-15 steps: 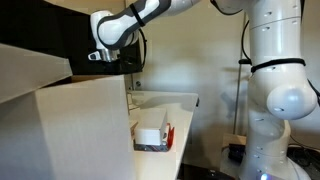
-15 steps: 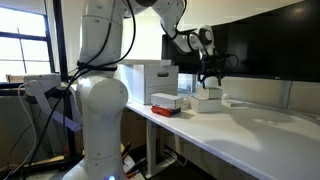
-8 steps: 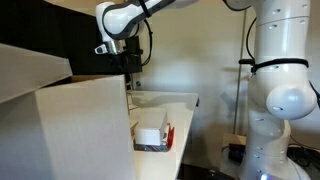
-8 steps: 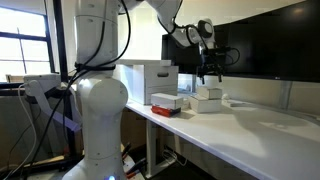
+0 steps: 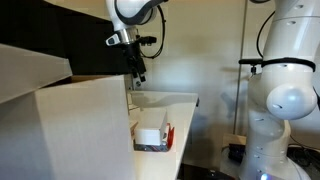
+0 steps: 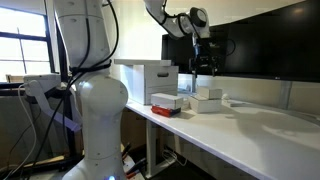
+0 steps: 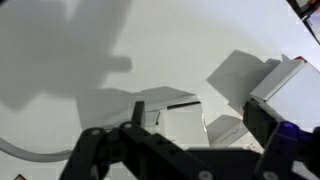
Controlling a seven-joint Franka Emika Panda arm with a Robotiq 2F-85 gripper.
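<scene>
My gripper (image 5: 137, 76) (image 6: 203, 66) hangs open and empty above the far part of the white table (image 6: 250, 130), fingers pointing down. In the wrist view the gripper (image 7: 198, 120) shows its two dark fingers (image 7: 262, 122) spread wide, with a small white box (image 7: 180, 125) on the table far below between them. That white box (image 6: 208, 98) sits beside a flat white box on a red tray (image 6: 165, 102) (image 5: 152, 135). The gripper touches nothing.
A tall white box (image 6: 150, 80) stands on the table near the robot's base (image 6: 95, 110). A large pale carton (image 5: 60, 120) fills the foreground in an exterior view. Dark monitors (image 6: 265, 40) line the wall behind the table.
The arm has swung and lifted over the last second; the gripper still points down, at a slight tilt, above the white boxes. Its jaws stayed open.
</scene>
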